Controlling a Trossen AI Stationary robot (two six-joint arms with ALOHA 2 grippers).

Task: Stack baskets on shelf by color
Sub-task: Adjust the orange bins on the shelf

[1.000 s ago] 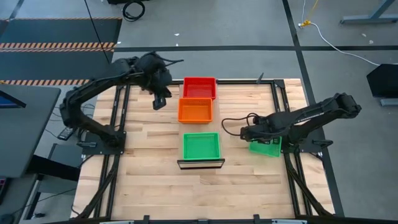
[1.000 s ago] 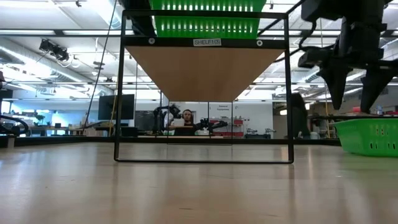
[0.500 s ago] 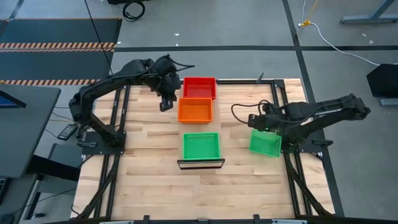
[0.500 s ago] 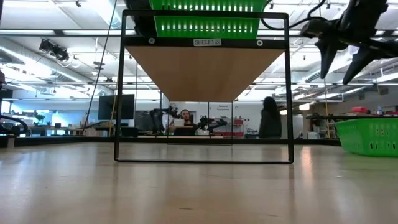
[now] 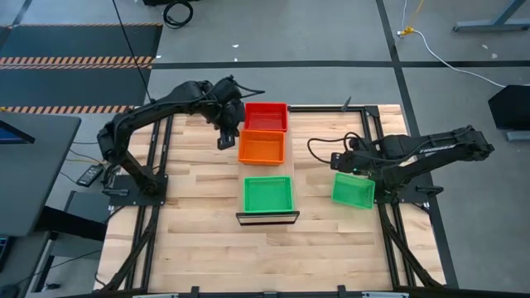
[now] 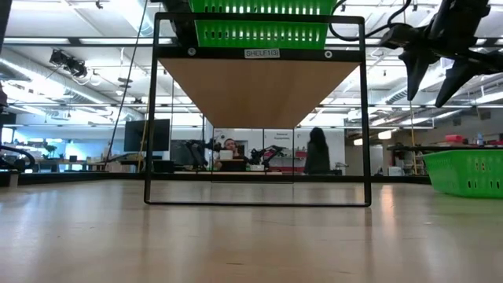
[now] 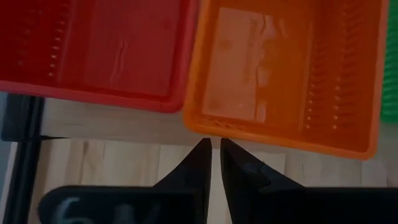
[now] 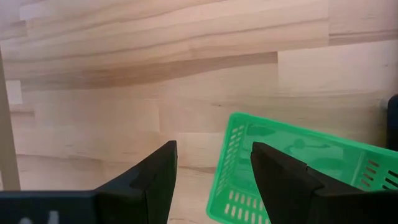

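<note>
On the table, a loose green basket (image 5: 353, 190) lies just below the right gripper (image 5: 338, 162), fingers apart, holding nothing. On the shelf (image 5: 267, 218), green, orange (image 5: 261, 147) and red baskets (image 5: 266, 117) sit in line. The left gripper (image 5: 225, 139), fingers nearly together, hovers just beside the orange one.

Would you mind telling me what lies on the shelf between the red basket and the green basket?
An orange basket sits between the red basket and the green basket on the shelf, clearest in the high view.
</note>
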